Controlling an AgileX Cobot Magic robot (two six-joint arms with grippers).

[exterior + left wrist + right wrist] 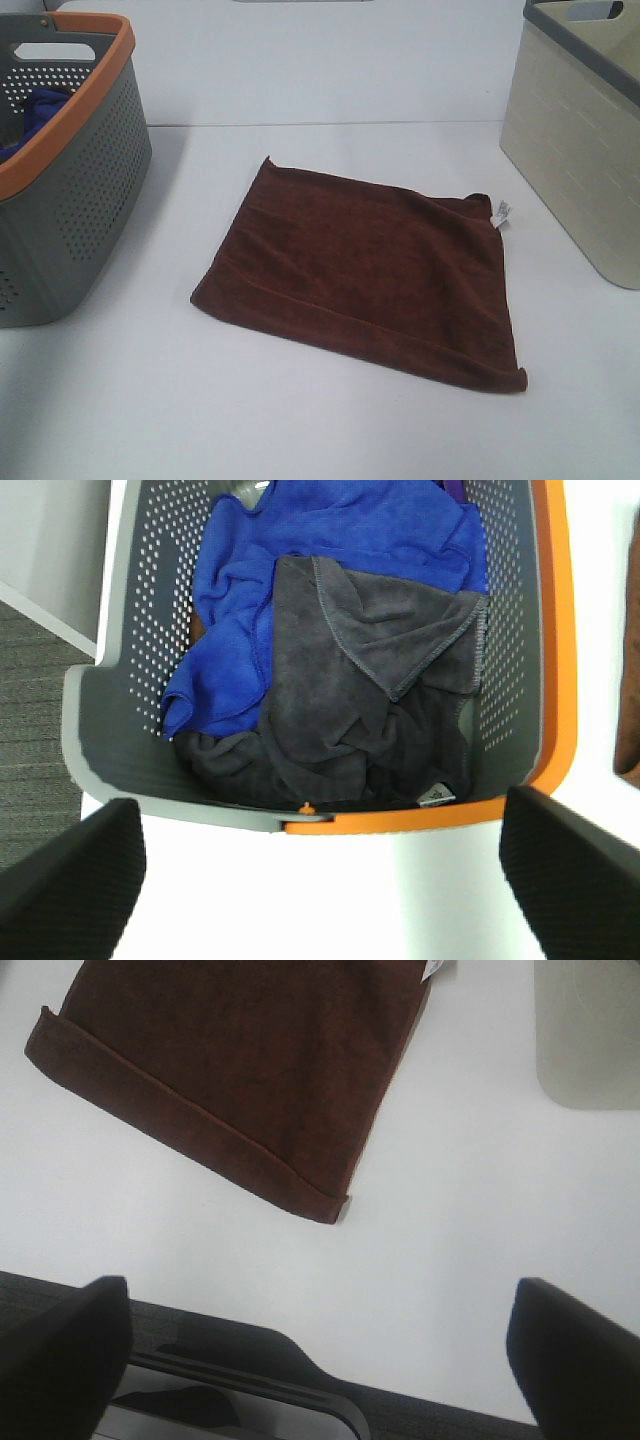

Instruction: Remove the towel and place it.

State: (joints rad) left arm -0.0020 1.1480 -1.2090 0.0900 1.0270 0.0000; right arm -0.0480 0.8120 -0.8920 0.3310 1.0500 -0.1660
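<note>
The towel (365, 285) is dark maroon with a small white tag (503, 212). The perforated grey basket (85, 190) has an orange rim and holds blue cloth (330, 550) and charcoal cloth (370, 700); the other bin (580, 150) is beige, grey-rimmed.

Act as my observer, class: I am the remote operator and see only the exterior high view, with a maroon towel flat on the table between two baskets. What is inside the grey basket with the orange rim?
Observer: The left wrist view looks straight into the grey basket: a blue cloth with a dark grey cloth lying over it.
Operator: Is the left gripper holding anything?
Observer: No. The left gripper is open and empty, above the basket's near rim.
Operator: And the right one?
Observer: The right gripper is open too, over bare table near the maroon towel, not touching it.
</note>
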